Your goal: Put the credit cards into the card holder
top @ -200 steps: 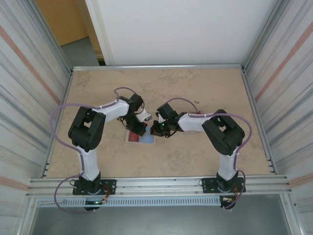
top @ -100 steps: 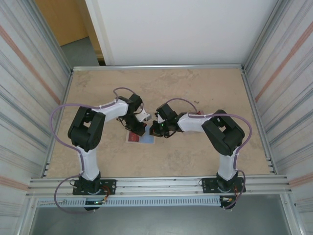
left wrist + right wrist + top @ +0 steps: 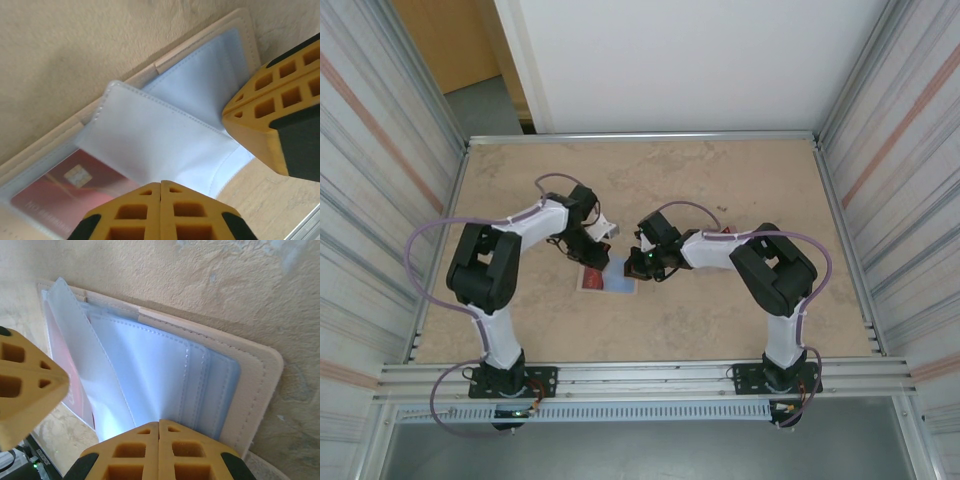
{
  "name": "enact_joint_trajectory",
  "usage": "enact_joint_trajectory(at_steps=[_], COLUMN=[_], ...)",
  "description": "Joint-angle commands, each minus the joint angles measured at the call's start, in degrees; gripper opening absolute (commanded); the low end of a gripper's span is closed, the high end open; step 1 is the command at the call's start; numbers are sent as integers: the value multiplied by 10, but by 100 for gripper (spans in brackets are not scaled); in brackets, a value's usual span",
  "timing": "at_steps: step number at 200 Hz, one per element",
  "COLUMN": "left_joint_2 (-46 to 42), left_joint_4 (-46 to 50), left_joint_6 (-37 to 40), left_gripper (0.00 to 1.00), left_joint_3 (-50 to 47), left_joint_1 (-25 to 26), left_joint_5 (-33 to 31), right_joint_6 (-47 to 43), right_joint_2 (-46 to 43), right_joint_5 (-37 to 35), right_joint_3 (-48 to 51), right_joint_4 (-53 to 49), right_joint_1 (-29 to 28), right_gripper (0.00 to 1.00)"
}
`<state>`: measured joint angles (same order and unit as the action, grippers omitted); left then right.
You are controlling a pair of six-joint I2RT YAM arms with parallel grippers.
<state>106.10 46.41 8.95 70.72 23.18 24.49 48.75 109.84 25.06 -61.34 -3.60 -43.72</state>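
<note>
Your left arm [image 3: 525,218] and right arm [image 3: 720,245] both fold inward from their bases, wrists dipping so the tips meet over the card holder [image 3: 608,281], which lies open on the desk [image 3: 670,170] near its middle. The left pincer [image 3: 160,186] has its fingers pressed together at the edge of a pale sleeve, and the right pincer [image 3: 159,424] is likewise together just beside it, over the holder's right half. One red credit card [image 3: 55,192] sits inside a clear pocket on the left half.
</note>
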Motion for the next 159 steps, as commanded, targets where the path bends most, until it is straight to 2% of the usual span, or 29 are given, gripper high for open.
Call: enact_joint_trajectory(at_steps=[1,52,79,111,136,159], left_joint_2=[-24,5,-9,-47,-36,-32], left_joint_4=[15,30,37,28,31,39], left_joint_6=[-2,-7,-13,-23,-31,-32], left_gripper=[5,7,7,8,14,14], left_joint_3=[8,36,44,36,43,53], left_joint_1=[-10,-13,-17,-37,-46,-52], left_joint_5=[21,36,52,66,74,76], right_joint_6=[-20,-25,-32,-22,-7,9], right_joint_2=[13,15,24,39,49,56], right_joint_5=[-9,-4,13,36,56,73], right_joint_3=[-27,-49,-66,-71,-69,-67], right_joint_4=[-37,-48,-45,-18,12,40], right_joint_1=[-8,-14,-23,-24,-25,-24], right_gripper=[0,0,0,0,0,0])
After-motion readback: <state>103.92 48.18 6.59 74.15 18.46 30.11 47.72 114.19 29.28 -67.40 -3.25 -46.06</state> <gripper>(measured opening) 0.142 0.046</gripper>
